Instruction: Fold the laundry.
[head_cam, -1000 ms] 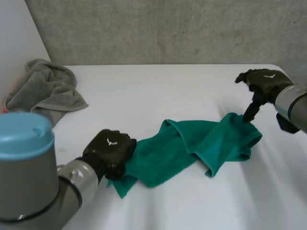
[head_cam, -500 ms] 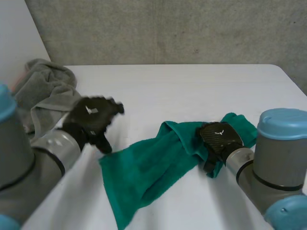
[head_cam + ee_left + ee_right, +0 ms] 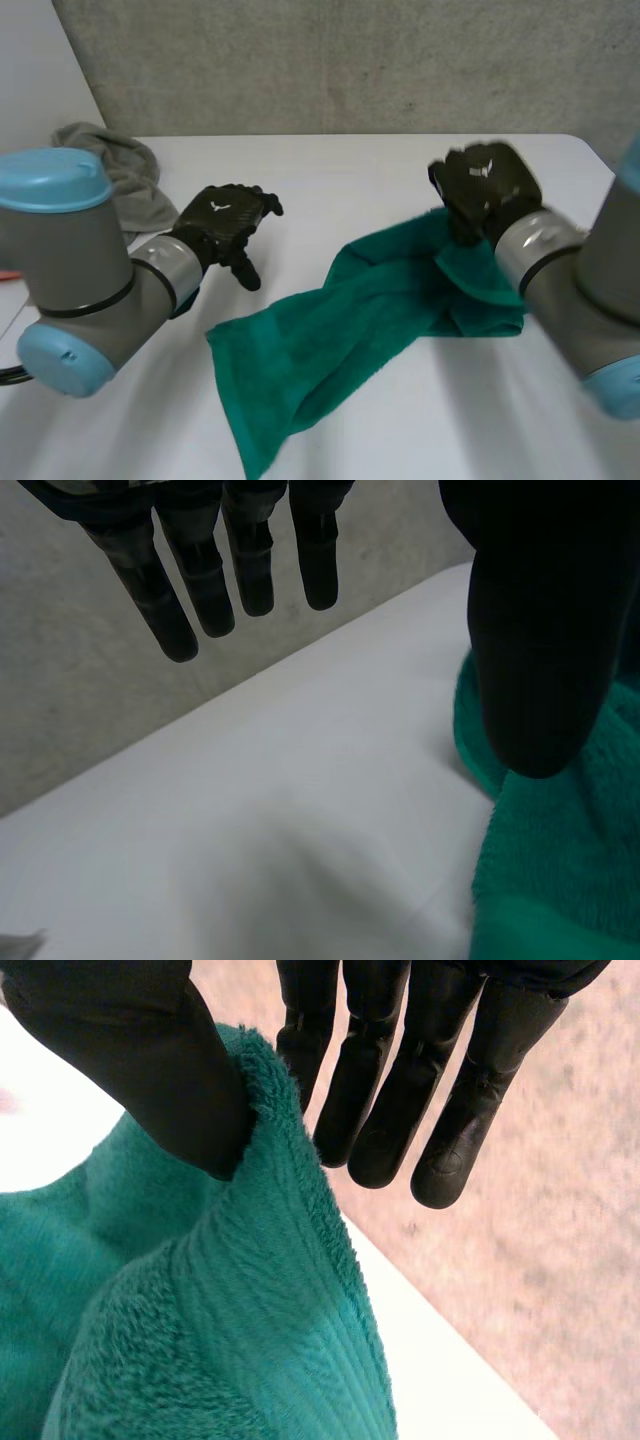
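Item: green towel (image 3: 330,340), one piece, the task's thing in hand. It lies on the white table (image 3: 340,175) as a rumpled diagonal band from the lower left of centre of the head view up to the right of centre. The lower-left end is spread flat and the upper-right end is bunched and raised. Condition: unfolded, with no straight edges matched and no clean crease to be seen. Right hand (image 3: 487,185): at the raised upper-right end. In its wrist view the towel's hem runs between the thumb and the straight fingers (image 3: 385,1080) and looks pinched there against the nearest finger, so it is judged to be gripping the towel by that end. Left hand (image 3: 228,215): left of centre in the head view, above the table and apart from the towel's flat end. Its fingers (image 3: 205,570) are straight and spread, holding nothing, with the towel's edge just beside its thumb. Second item: grey towel (image 3: 135,180), heaped at the upper left of the head view, crumpled and untouched. Progress, as judged: early. The green piece is only being taken up for straightening, every fold of it is left to do, and the grey piece has not been started.
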Tool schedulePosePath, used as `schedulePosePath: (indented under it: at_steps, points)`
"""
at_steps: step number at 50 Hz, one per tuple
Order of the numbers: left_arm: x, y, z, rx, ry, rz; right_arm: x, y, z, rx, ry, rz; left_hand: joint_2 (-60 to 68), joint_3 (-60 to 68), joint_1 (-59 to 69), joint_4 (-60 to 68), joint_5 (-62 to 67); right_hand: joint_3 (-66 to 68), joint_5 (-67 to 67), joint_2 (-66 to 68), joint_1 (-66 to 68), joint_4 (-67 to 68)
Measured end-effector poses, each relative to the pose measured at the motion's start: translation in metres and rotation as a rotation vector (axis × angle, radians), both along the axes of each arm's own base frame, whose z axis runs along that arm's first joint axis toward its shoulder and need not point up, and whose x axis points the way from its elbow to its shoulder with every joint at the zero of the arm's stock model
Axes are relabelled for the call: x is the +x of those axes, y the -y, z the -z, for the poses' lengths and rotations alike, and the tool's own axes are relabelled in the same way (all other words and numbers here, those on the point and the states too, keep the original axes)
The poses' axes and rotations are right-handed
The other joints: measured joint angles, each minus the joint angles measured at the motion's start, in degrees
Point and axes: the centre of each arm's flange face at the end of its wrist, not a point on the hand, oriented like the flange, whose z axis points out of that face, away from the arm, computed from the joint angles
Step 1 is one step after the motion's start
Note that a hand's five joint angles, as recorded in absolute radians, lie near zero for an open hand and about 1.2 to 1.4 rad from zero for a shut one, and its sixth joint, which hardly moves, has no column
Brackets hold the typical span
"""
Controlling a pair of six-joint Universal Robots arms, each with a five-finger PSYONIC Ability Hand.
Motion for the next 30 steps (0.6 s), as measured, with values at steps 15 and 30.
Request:
schedulePosePath:
  at_steps: [15, 30]
  points:
    - [-0.025, 0.011, 0.028, 0.166, -0.141, 0.135, 0.0, -0.045, -0.109, -0.111, 0.05, -0.234, 0.0, 0.0, 0.0, 0.0, 0.0, 0.0, 0.0, 0.0, 0.0, 0.01]
    - [-0.036, 0.014, 0.049, 0.199, -0.126, 0.159, -0.013, -0.052, -0.148, -0.225, 0.094, -0.248, 0.0, 0.0, 0.01, 0.01, 0.11, 0.0, 0.0, 0.0, 0.0, 0.02]
